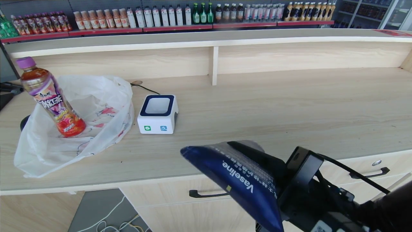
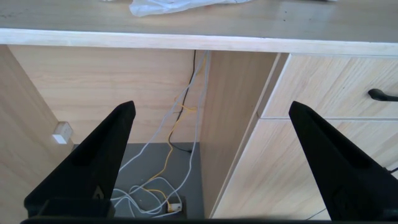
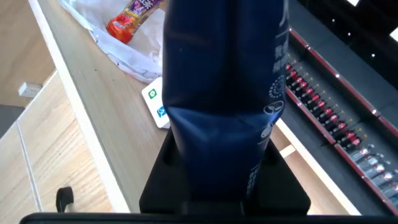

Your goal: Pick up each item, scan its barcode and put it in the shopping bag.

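Right gripper (image 1: 273,183) around blue pouch (image 1: 231,174) (off the counter (image 1: 257,112)'s front edge); left gripper (image 2: 208,162) wide, lower down.

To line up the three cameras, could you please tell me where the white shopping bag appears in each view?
Head view: the shopping bag lies on the left part of the counter, a bottle standing in it.
Left wrist view: a bag corner rests on the counter, beyond the open left hand.
Right wrist view: the bag lies beyond the blue pack, beside the scanner.
Shared landmark: the counter's front edge.
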Available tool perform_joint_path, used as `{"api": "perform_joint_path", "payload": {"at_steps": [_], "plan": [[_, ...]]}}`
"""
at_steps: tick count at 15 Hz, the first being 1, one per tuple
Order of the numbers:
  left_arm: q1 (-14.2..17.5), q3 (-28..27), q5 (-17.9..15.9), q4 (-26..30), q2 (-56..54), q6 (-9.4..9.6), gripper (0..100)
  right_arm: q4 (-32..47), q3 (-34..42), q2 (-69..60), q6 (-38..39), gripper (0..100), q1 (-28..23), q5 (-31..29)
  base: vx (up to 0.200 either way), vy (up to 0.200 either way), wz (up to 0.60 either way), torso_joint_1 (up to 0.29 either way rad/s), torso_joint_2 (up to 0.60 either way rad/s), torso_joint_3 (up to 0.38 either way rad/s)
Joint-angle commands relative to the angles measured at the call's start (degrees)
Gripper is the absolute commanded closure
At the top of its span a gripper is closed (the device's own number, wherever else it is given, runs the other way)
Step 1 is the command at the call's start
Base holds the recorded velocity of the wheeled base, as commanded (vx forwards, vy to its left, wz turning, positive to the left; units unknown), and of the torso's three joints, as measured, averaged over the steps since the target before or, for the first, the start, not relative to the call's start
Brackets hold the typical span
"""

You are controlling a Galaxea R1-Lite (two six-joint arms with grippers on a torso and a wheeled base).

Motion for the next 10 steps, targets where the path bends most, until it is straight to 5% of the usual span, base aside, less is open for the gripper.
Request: {"api": "perform_joint_path", "payload": {"at_steps": [1,6,10], "plan": [[0.01,0.0,-0.02,0.0,0.0,0.0,0,-0.09,-1.83,1.73,11.44,100,-2.67,-1.53,0.0,0.0,0.0,0.0,0.0,0.0],[-0.07,0.0,-0.02,0.09,0.0,1.67,0,-0.09,-2.8,5.33,30.78,100,-5.4,-1.17,0.0,0.0,0.0,0.0,0.0,0.0],[-0.07,0.0,-0.11,0.09,0.0,1.41,0,-0.09,-6.49,8.23,48.71,100,-12.43,-1.09,0.0,0.0,0.0,0.0,0.0,0.0]]}}
